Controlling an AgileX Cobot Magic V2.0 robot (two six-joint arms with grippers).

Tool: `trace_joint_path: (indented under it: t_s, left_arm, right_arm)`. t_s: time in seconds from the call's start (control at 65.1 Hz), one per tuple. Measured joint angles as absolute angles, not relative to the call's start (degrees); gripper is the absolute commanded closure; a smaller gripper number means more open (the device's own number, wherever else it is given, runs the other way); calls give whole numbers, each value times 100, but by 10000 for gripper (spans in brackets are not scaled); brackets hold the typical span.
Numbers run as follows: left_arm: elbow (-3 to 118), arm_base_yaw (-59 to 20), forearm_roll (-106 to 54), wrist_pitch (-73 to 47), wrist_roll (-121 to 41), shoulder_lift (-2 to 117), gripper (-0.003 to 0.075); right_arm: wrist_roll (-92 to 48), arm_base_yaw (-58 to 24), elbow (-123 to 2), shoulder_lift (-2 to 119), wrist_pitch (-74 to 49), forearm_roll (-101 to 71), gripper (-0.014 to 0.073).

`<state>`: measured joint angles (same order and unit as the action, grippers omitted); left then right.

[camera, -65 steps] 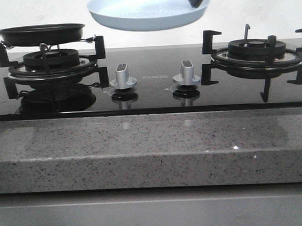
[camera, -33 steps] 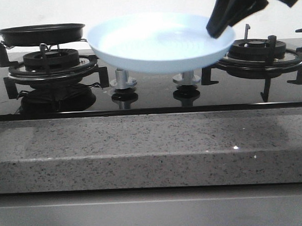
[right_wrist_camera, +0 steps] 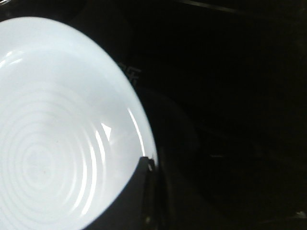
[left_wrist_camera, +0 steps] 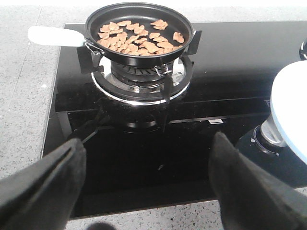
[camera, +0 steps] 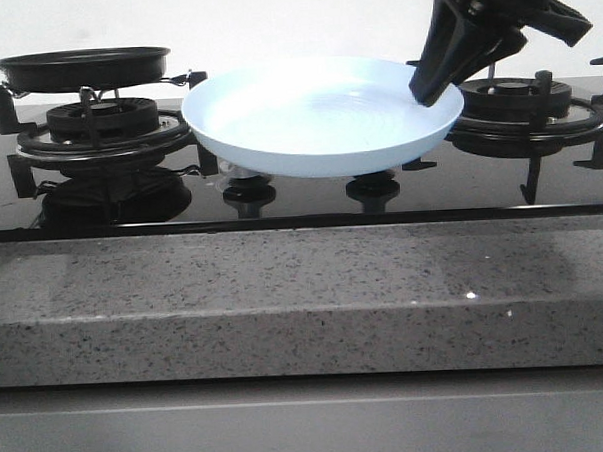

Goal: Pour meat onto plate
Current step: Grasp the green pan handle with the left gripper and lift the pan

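Note:
The pale blue-white plate [camera: 317,115] hangs tilted just above the two stove knobs in the front view, its right rim pinched by my right gripper [camera: 428,88], which is shut on it. In the right wrist view the plate [right_wrist_camera: 53,129] fills one side, with a dark finger [right_wrist_camera: 139,191] over its rim. The meat [left_wrist_camera: 136,36], orange-brown chunks, lies in the black frying pan [left_wrist_camera: 139,52] on the left burner. My left gripper [left_wrist_camera: 146,179] stands open and empty over the counter's front edge, short of the pan. The plate's edge [left_wrist_camera: 292,108] shows beside it.
The black pan [camera: 82,65] sits on the left burner grate [camera: 102,130]; its white handle [left_wrist_camera: 55,36] points outward. The right burner [camera: 516,101] stands bare behind the plate. A granite counter ledge [camera: 305,296] runs along the front of the glass hob.
The right gripper has brought the plate down from high above the hob to just over the knobs, now hiding them. The pan has not moved.

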<state>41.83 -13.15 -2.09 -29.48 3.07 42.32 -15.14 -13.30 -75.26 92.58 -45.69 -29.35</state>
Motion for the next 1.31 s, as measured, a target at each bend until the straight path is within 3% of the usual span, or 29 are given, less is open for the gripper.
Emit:
trace_joint_path:
  t_s: [0.661,0.953,1.306]
  left_arm:
    - [4690,-1164,-501,-3409,307,4943,189]
    - [5444,192,-1514,-3668,-61,5705,189]
    - [5536,2002,-5319,-3925,-2549,7046,189]
  right_arm:
    - [-1519,-1330,-7526,9258,-4569,-2943,663]
    - [-1519,-1330,-7526,9258,-4569,-2943,663]
    - [-1519,-1330,-7526,9258,-4569,-2943,663]
